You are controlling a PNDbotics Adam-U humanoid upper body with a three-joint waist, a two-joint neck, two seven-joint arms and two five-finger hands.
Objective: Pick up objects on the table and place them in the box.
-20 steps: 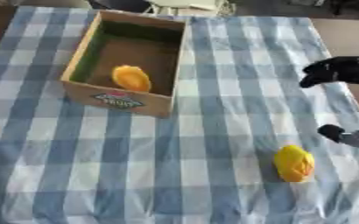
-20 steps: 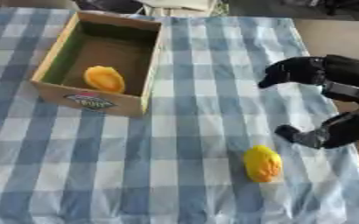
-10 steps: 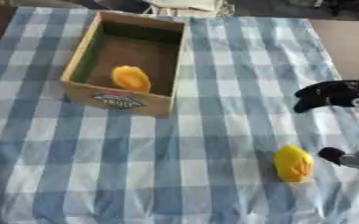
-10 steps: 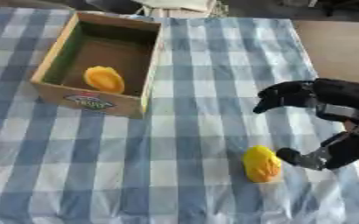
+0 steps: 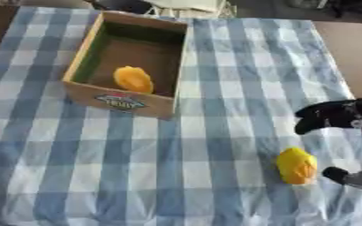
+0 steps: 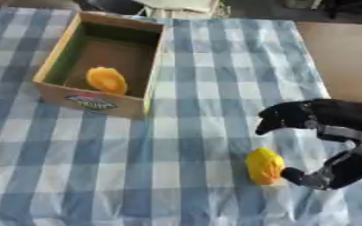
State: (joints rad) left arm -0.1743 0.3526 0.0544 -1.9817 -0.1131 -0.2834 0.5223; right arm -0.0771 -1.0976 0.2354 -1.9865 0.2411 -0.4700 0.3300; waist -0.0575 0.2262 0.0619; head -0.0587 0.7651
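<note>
My right hand (image 6: pixel 323 132), black with a silver band at the wrist, reaches in from the right edge over a table (image 5: pixel 215 132) covered with a blue and white checked cloth; the fingers (image 6: pixel 280 117) arch above and the thumb (image 6: pixel 304 176) curves up from below, so the hand is spread wide like an open bracket; it holds nothing.

Just to the left of that hand lies a small rounded yellow-orange object (image 6: pixel 264 165), flat on the cloth near the table's right front part; the thumb tip sits right beside its right side, and I cannot tell whether it touches; the fingers hang above and to the right of it, apart from it.

Well away, toward the far left of the table, stands an open brown cardboard box (image 5: pixel 122 99) with a colourful printed label on its near wall; its inside walls look greenish and its floor brown; a second yellow-orange rounded object (image 5: pixel 132 78) lies inside it, close to the near wall, roughly in the middle of the box's width.

Beyond the cloth on the right a bare brown strip of table (image 5: pixel 350 53) shows; my left hand appears in neither view.
</note>
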